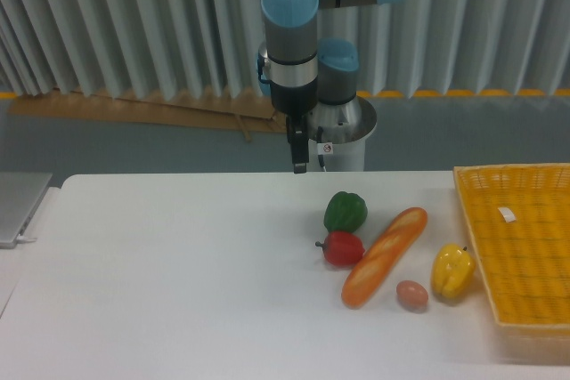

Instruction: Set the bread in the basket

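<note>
Approach step: the claw [300,165], seemingly closed though too slim to tell, must descend forward-right to the long orange-brown toy baguette [385,256]; yellow woven basket [525,246] farther right.

A robot lab: grey pleated curtain [134,24] behind the pedestal-mounted arm [294,33], white table [178,273] in front.

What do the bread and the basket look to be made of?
The bread: likely moulded plastic, with smooth, evenly coloured orange-brown skin and pale slashes. The basket: woven, by its fine grid texture; whether plastic or dyed wicker is unclear.
</note>
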`<move>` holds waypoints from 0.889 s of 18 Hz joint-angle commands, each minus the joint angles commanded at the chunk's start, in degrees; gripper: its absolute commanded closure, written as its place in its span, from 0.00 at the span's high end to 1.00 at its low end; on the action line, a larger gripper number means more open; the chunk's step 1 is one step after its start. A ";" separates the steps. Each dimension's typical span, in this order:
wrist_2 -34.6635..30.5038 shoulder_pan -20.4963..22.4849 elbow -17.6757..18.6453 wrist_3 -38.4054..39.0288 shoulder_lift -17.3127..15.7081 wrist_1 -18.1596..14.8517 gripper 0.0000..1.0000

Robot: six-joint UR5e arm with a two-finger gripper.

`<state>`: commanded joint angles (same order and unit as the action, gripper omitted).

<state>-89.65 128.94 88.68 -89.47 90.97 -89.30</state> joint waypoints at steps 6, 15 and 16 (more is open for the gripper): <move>-0.17 0.00 0.09 0.00 0.17 0.00 1.00; -0.44 4.74 1.67 -3.67 1.67 6.15 1.00; -0.27 4.92 1.67 -5.08 2.37 6.41 1.00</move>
<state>-89.91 133.86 90.35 -94.56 93.33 -82.88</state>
